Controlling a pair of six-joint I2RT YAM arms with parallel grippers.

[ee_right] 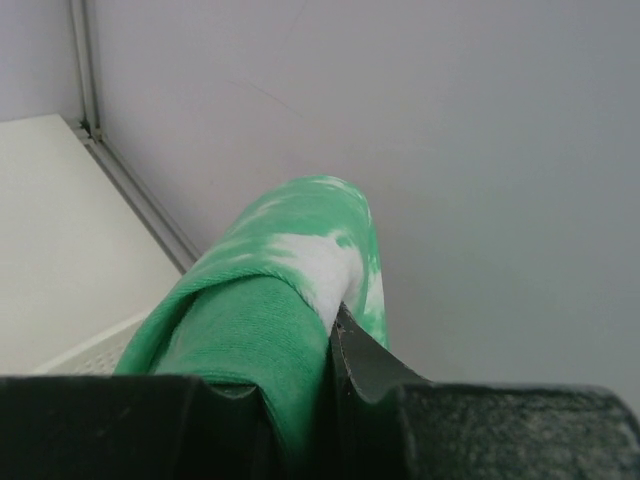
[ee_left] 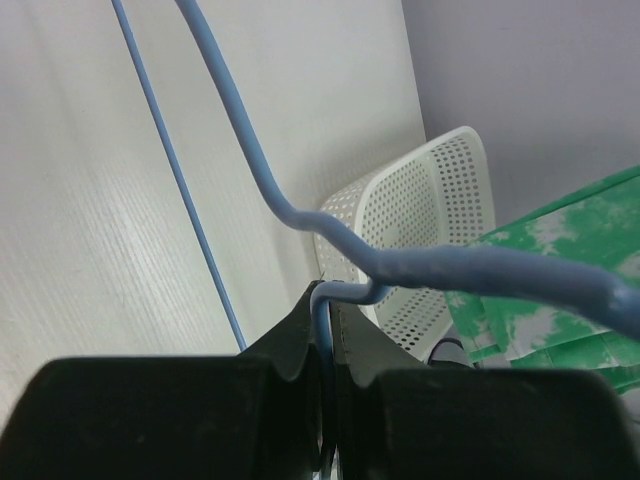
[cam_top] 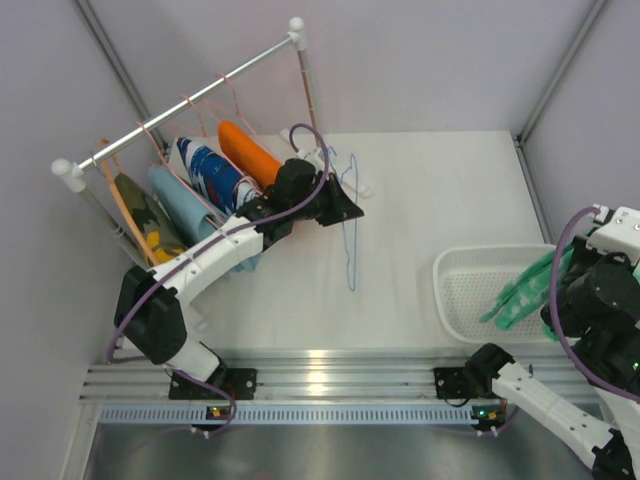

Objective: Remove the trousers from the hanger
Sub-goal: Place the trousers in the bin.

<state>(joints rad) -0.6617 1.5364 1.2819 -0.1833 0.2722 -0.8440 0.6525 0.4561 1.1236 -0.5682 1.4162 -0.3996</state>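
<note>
Walls [cam_top: 450,60]: pale grey panels are enclosing three sides.
Table [cam_top: 430,190]: white top is catching soft light.
Front rail [cam_top: 330,372]: metal is glinting.

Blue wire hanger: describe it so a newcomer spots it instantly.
Find the clothes rail at the table's far-left corner, then follow the left arm to the left gripper just right of it. The blue wire hanger is pinched in its shut fingers. Unlike the rail's hangers, draped with trousers, it is bare.

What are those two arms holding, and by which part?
Left jaws clamp the blue wire hanger near a bend; right jaws pinch a fold of the green-and-white trousers.
</note>
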